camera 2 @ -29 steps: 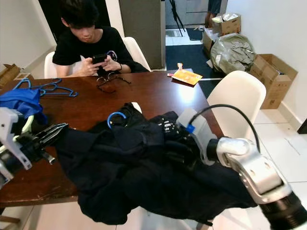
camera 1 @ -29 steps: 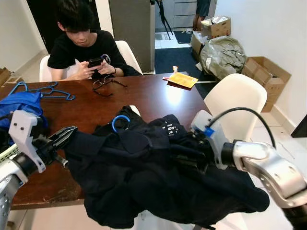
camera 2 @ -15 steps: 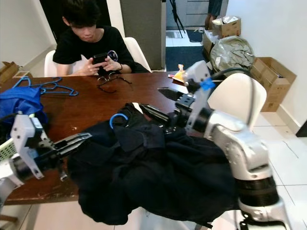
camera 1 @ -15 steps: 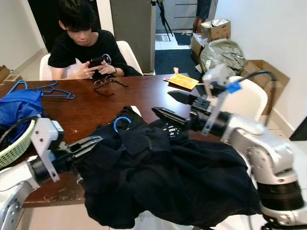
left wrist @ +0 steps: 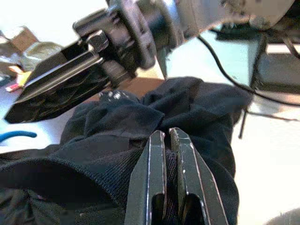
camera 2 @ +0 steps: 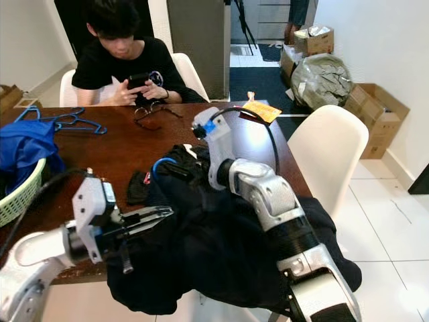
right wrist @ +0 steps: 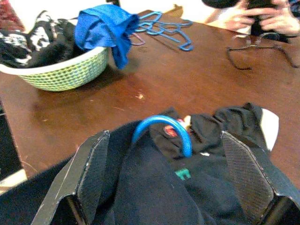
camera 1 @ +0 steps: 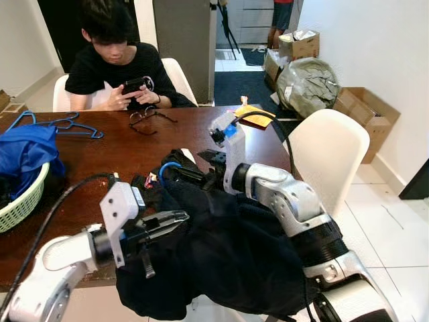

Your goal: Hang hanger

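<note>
R arm is bent inward over the dark wood table (camera 1: 120, 154); right gripper (right wrist: 173, 180) is spread wide astride the blue plastic hanger hook (right wrist: 161, 129), which pokes from a black knit garment (camera 1: 248, 248). Left gripper (left wrist: 169, 140) is clenched on garment fabric at table edge.

Bare tabletop (camera 1: 120, 151) free at 11 o'clock; black garment pile (camera 1: 228, 248) blocks centre, basket (camera 1: 23, 201) at 9, w/ chair (camera 1: 328, 151) at 2.
</note>
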